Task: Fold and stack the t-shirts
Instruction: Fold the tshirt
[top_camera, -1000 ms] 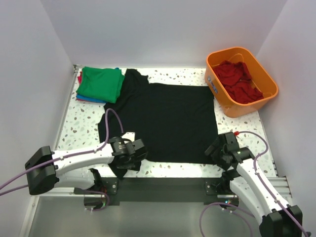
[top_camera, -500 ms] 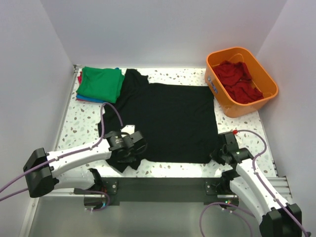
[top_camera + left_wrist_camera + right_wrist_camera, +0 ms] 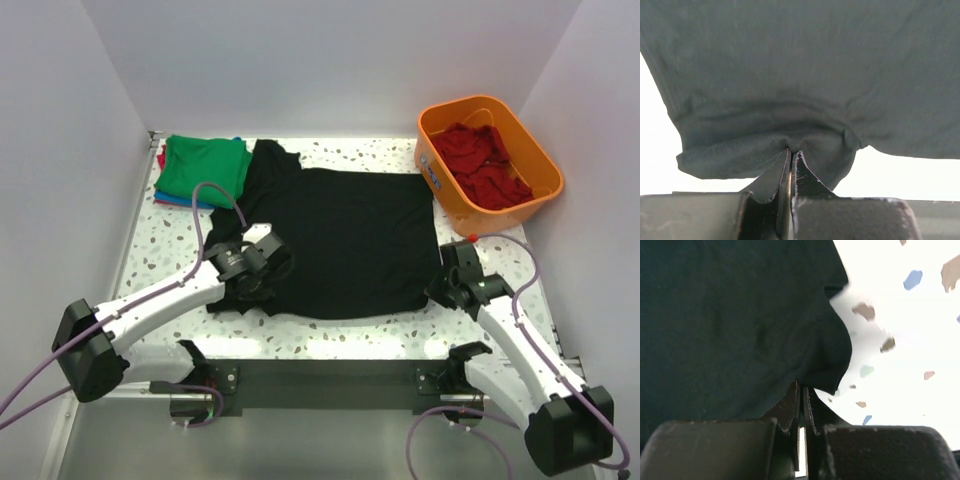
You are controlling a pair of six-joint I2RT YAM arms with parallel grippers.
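A large black t-shirt (image 3: 350, 225) lies spread over the middle of the speckled table (image 3: 170, 250). My left gripper (image 3: 260, 272) is shut on its near left hem, and the pinched fold of dark cloth (image 3: 765, 150) bunches at the fingertips (image 3: 801, 165). At the near right corner of the hem my right gripper (image 3: 441, 290) is shut too, with the black cloth (image 3: 740, 320) drooping over its tips. At the back left, a folded green t-shirt (image 3: 203, 168) tops a small stack with blue and red edges showing beneath it.
An orange plastic tub (image 3: 530, 210) at the back right holds crumpled red cloth (image 3: 485, 165). White walls close in the table on the left, back and right. Purple cables loop off both arms. Bare speckled table (image 3: 900, 315) shows right of the shirt corner.
The right gripper has shut on the shirt's near right corner. Both grippers have moved away from the near edge, drawing the black hem up over the shirt.
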